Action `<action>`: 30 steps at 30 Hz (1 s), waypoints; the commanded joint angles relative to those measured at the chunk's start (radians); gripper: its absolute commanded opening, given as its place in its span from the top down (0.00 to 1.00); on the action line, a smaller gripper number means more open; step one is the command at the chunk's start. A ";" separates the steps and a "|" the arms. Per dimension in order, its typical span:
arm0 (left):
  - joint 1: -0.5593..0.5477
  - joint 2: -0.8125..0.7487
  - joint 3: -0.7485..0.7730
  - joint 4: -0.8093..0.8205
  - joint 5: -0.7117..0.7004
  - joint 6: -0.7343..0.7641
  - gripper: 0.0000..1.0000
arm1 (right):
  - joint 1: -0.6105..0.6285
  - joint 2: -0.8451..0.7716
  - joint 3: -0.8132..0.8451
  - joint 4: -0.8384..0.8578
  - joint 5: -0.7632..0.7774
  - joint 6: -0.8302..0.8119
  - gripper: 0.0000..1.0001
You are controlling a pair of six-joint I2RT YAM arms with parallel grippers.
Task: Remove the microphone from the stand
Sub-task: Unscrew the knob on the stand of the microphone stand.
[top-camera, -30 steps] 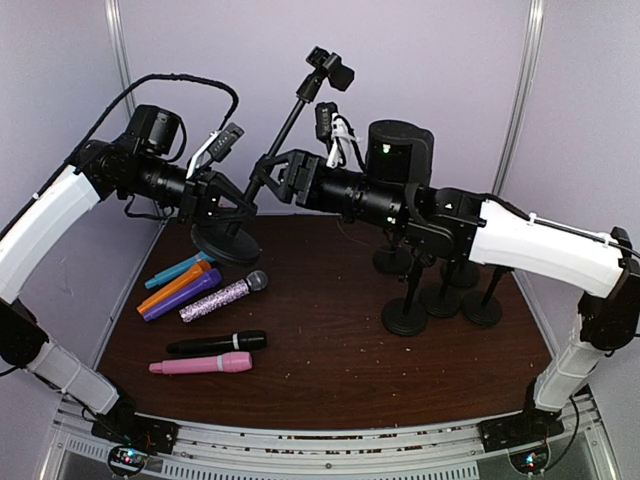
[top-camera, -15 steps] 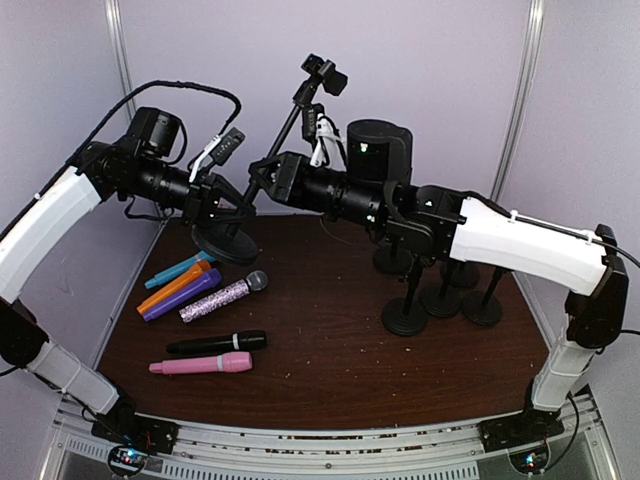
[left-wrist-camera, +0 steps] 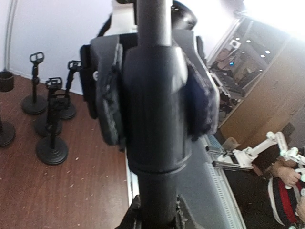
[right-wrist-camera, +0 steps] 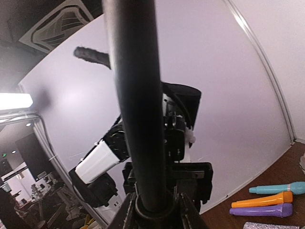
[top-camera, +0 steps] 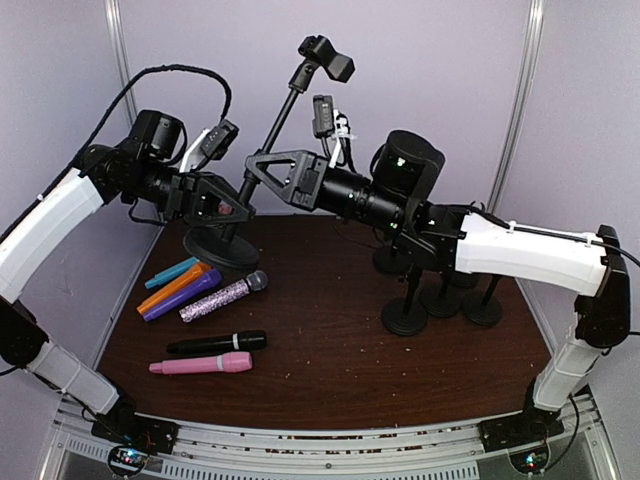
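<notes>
Black stand tops out slightly higher than before, left pincer and right pincer both clamped on it.

Both arms share one look: the left arm and right arm each have a long white shell between black joints and black cylindrical motor housings. A green light glows on the right arm's round housing. A black cable arches over the left arm, and a white bracket holds its wrist camera. The left claw has dark, rough pads. The right claw is a black triangular frame.
</notes>
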 commanded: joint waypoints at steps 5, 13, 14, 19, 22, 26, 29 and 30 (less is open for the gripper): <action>-0.020 -0.011 -0.028 0.126 0.241 -0.050 1.00 | -0.003 0.026 0.071 0.461 -0.412 0.211 1.00; -0.022 -0.008 -0.030 0.127 0.304 -0.050 1.00 | -0.014 0.131 0.146 0.787 -0.556 0.521 0.94; -0.022 -0.008 -0.031 0.128 0.305 -0.049 1.00 | -0.017 0.140 0.151 0.815 -0.561 0.553 0.90; -0.022 -0.006 -0.014 0.128 0.277 -0.045 1.00 | -0.022 0.093 0.111 0.608 -0.543 0.418 0.57; -0.019 -0.006 0.012 0.129 0.211 -0.045 1.00 | -0.029 0.004 0.025 0.281 -0.385 0.139 0.20; 0.001 -0.005 0.043 0.131 0.071 -0.034 1.00 | -0.035 -0.071 0.005 -0.164 -0.062 -0.061 0.09; 0.018 0.000 0.063 0.131 -0.031 -0.026 1.00 | -0.033 -0.087 0.000 -0.277 0.104 -0.070 0.17; 0.018 -0.001 0.067 0.131 -0.061 -0.021 1.00 | -0.029 -0.090 -0.003 -0.287 0.137 -0.067 0.20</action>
